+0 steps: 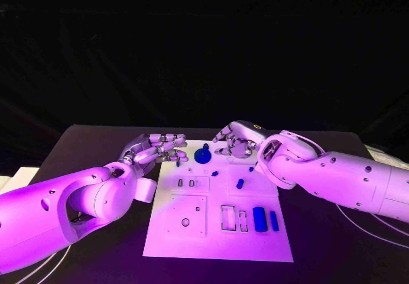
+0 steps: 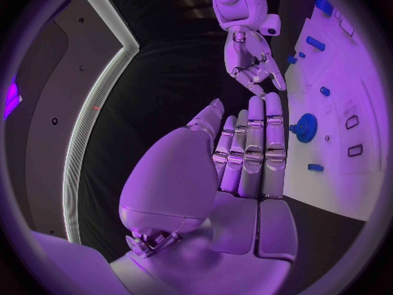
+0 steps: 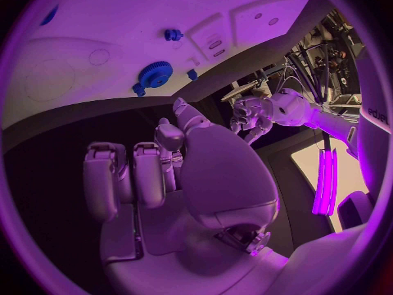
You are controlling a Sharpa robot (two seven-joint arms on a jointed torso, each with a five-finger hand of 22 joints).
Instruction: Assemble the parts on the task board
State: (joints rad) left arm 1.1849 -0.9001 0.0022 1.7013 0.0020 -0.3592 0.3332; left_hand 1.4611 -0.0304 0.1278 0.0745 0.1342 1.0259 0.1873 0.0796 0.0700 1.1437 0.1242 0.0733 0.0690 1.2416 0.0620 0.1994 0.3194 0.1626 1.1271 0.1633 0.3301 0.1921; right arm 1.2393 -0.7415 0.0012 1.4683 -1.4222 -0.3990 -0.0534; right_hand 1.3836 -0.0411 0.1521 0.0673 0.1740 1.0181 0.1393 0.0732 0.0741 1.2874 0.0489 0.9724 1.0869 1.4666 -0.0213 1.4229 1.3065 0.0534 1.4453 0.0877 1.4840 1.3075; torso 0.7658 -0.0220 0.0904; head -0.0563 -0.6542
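The white task board lies in the middle of the black table. A blue gear stands near its far edge, and it shows again as the gear and the gear. Two long blue parts lie side by side at the board's near right, and a short blue part lies mid-board. My left hand hovers at the far left corner, just left of the gear, its fingers stretched out and holding nothing. My right hand hangs over the far edge, just right of the gear, holding nothing.
Rectangular slots and a square plate with a hole sit in the board's near half. A pale object lies at the table's left edge, another at the right. Thin cables trail on the right.
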